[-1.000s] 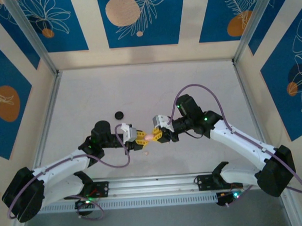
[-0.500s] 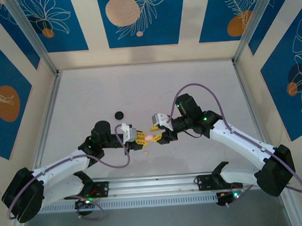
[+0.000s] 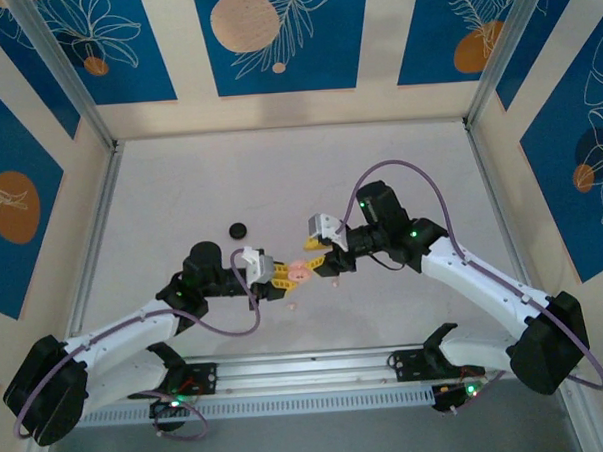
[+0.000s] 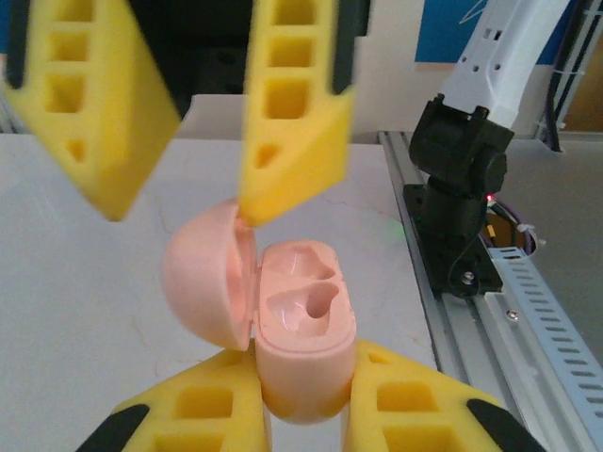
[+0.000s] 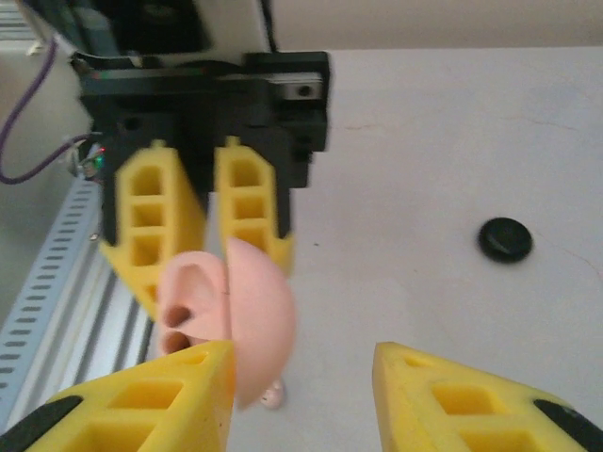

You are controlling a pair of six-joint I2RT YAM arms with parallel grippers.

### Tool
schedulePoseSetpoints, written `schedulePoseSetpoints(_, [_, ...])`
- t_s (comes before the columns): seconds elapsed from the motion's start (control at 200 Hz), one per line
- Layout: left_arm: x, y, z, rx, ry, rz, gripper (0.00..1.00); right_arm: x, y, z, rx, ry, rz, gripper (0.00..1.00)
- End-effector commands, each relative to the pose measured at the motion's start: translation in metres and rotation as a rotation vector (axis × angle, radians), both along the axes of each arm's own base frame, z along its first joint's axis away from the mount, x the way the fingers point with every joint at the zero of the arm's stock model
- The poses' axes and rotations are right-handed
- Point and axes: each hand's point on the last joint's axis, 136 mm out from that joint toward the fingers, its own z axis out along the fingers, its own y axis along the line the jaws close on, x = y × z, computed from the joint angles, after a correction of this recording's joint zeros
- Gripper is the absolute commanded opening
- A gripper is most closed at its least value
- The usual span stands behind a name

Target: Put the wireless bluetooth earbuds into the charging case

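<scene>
The pale pink charging case [image 4: 301,348] is clamped at its lower body by my left gripper [image 4: 303,400], held above the table. Its lid [image 4: 203,273] is swung open to the left, and both moulded slots show empty. From above, the case [image 3: 301,271] hangs between the two grippers, left gripper [image 3: 282,276] and right gripper [image 3: 320,257]. My right gripper [image 5: 301,363] is open, its left finger [image 5: 179,395] beside the lid [image 5: 262,320], holding nothing. A pale pink earbud [image 5: 271,396] lies on the table below the case, seen from above as a small earbud [image 3: 293,306].
A black round case [image 3: 239,229] lies closed on the table behind the left arm, also the black case [image 5: 505,239] in the right wrist view. The right arm's base [image 4: 462,188] and the slotted aluminium rail [image 4: 528,311] run along the near edge.
My right gripper has opened from shut and drawn back slightly up and to the right, away from the case. The left gripper keeps its hold on the case in the same place.
</scene>
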Motion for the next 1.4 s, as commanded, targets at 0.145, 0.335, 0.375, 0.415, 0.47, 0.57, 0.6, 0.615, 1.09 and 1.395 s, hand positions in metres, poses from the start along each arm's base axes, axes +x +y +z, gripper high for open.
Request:
schedulePoseSetpoints(0.145, [-0.005, -0.001, 0.017, -0.027, -0.069, -0.03, 0.18, 0.007, -0.002, 0.012, 0.027, -0.012, -0.039, 0.42])
schedulePoseSetpoints(0.335, [0.024, 0.008, 0.0, 0.035, -0.081, 0.151, 0.17, 0.006, -0.009, 0.024, 0.066, 0.043, -0.095, 0.42])
schedulePoseSetpoints(0.375, [0.03, 0.01, -0.004, 0.047, -0.081, 0.194, 0.16, 0.01, -0.012, 0.024, 0.066, 0.074, -0.135, 0.42])
schedulePoseSetpoints(0.415, [0.036, 0.013, -0.008, 0.061, -0.081, 0.233, 0.16, 0.014, -0.016, 0.023, 0.058, 0.106, -0.18, 0.42])
schedulePoseSetpoints(0.47, [0.041, 0.016, -0.014, 0.076, -0.079, 0.267, 0.16, 0.018, -0.022, 0.016, 0.031, 0.155, -0.245, 0.41])
schedulePoseSetpoints(0.57, [0.046, 0.022, -0.024, 0.092, -0.067, 0.317, 0.16, 0.022, -0.034, -0.003, -0.05, 0.252, -0.351, 0.4])
schedulePoseSetpoints(0.6, [0.048, 0.023, -0.027, 0.096, -0.061, 0.331, 0.16, 0.023, -0.038, -0.011, -0.081, 0.287, -0.391, 0.4])
schedulePoseSetpoints(0.615, [0.049, 0.024, -0.029, 0.1, -0.058, 0.337, 0.16, 0.025, -0.04, -0.015, -0.098, 0.309, -0.419, 0.4])
schedulePoseSetpoints(1.09, [0.05, 0.031, -0.048, 0.119, -0.01, 0.38, 0.16, 0.046, -0.051, -0.13, -0.448, 0.784, -0.628, 0.44])
schedulePoseSetpoints(1.395, [0.051, 0.031, -0.051, 0.129, -0.004, 0.386, 0.16, 0.059, -0.039, -0.167, -0.54, 0.892, -0.594, 0.45])
